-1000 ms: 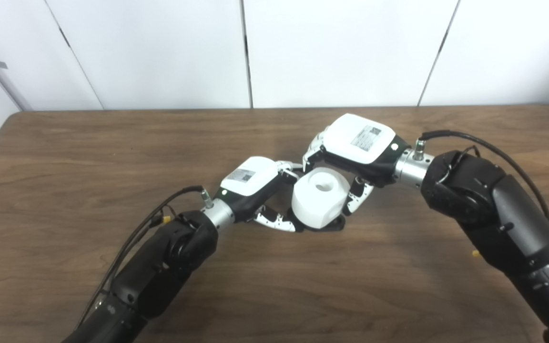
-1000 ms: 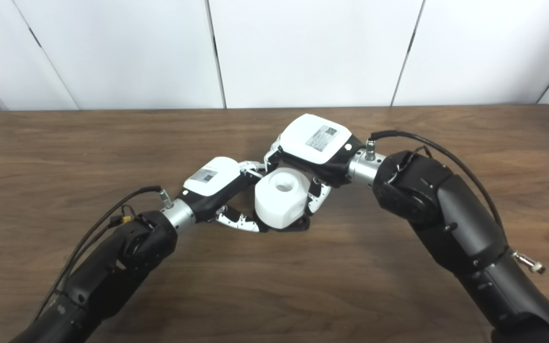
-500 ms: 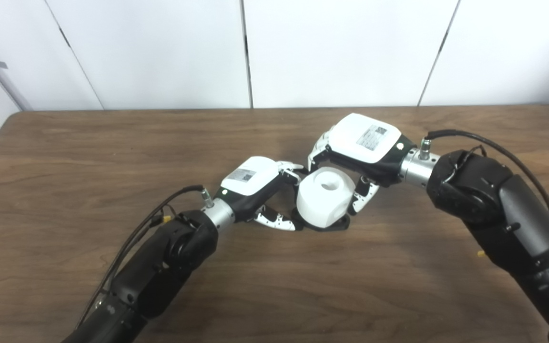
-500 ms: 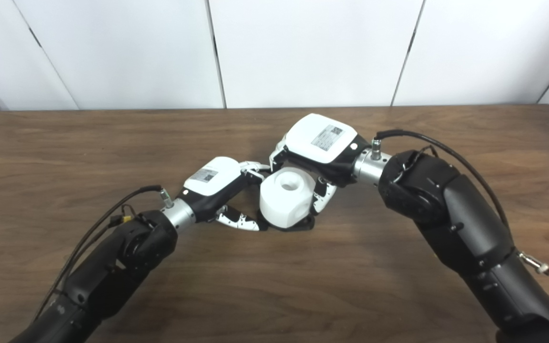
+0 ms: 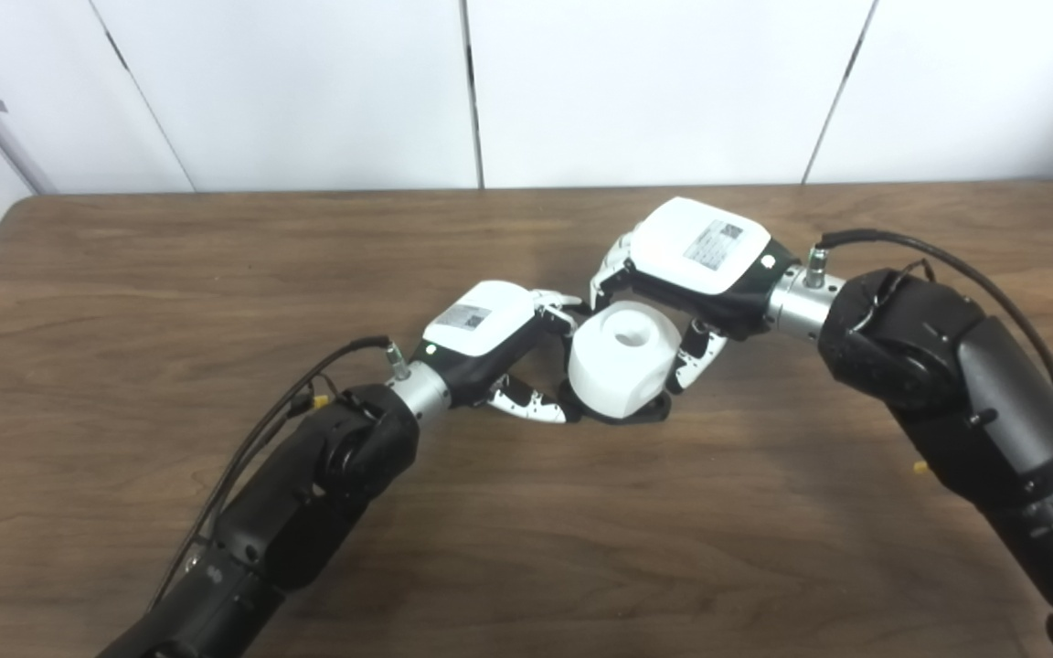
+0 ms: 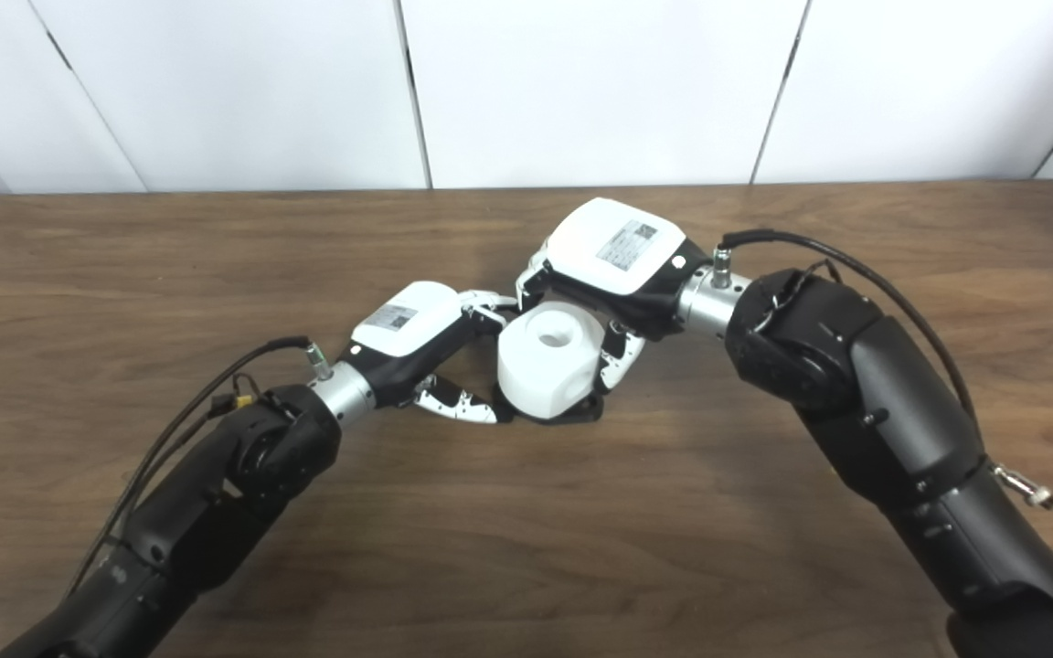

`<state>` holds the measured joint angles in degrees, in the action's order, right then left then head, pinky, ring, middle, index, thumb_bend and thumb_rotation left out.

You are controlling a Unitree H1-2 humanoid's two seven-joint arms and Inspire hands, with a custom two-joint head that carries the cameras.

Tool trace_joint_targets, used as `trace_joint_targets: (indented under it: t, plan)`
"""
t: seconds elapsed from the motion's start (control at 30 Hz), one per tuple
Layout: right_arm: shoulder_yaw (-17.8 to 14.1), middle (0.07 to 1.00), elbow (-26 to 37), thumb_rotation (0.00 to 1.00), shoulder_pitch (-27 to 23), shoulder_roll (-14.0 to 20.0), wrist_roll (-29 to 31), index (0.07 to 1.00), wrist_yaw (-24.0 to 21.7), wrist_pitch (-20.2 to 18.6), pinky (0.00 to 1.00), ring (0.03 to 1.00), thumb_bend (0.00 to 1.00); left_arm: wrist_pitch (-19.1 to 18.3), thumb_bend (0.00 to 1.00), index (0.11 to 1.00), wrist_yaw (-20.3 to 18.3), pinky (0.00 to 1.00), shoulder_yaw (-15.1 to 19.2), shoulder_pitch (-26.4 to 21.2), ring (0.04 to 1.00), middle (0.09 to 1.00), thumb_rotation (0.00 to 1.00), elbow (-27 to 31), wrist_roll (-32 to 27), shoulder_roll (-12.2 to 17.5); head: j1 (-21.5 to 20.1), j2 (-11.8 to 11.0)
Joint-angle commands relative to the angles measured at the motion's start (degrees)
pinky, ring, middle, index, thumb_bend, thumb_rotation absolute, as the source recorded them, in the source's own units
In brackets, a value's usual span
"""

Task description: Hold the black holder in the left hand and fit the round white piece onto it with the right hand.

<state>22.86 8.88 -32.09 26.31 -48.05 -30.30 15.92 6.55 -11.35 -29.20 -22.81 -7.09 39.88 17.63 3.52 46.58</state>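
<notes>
- Centrally in the frame, the round white piece point(image 5: 622, 359) sits on the black holder point(image 5: 647, 416), of which only a dark sliver shows under the piece's lower edge, just above the brown desk point(image 5: 170, 274).
- The white piece has a round hole in its top face and stands roughly upright.
- The left hand point(image 5: 490, 334) reaches in from the lower left; its fingers point(image 5: 531, 409) curl toward the holder's base and the piece's left side, closed on the holder as far as can be seen.
- The right hand point(image 5: 691, 260) comes from the right and arches over the piece, its fingers point(image 5: 693, 355) clamped against the piece's right and far sides.
- Both hands meet at the piece, nearly touching above its upper left edge.
- White wall panels fill the top of the frame.
</notes>
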Motion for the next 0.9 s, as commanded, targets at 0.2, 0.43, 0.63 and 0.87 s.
trace_joint_targets:
  t: [0.2,0.43,0.63,0.87]
  plan:
    - [-0.08,0.724,1.84,0.24,-1.1,-1.45,-1.79,0.729,-2.87,-4.2,0.72,0.742,0.82,-0.51,0.52,0.481,-5.07,0.7,-2.17,2.52,0.882,0.864,0.07,-1.7,-0.48,0.5,0.0,-0.06]
    - [-0.58,0.784,3.26,0.29,-0.94,-1.93,-2.51,0.919,-5.53,-6.81,0.73,0.759,0.95,-0.07,0.52,0.481,-4.58,0.69,-2.28,2.49,0.874,0.861,0.07,-1.93,0.14,0.68,-0.03,-0.07]
    - [-0.82,0.788,3.55,0.28,-0.92,-1.95,-2.67,0.912,-6.37,-7.41,0.73,0.765,0.94,-0.08,0.52,0.481,-5.0,0.7,-1.98,2.63,0.88,0.863,0.07,-1.82,-0.56,0.79,-0.17,-0.03]
    - [-1.07,0.789,3.75,0.27,-0.8,-2.0,-2.42,0.919,-6.61,-7.75,0.74,0.765,0.94,-0.16,0.52,0.482,-5.19,0.7,-2.1,2.6,0.881,0.86,0.07,-1.54,-0.25,1.11,-0.47,-0.06]
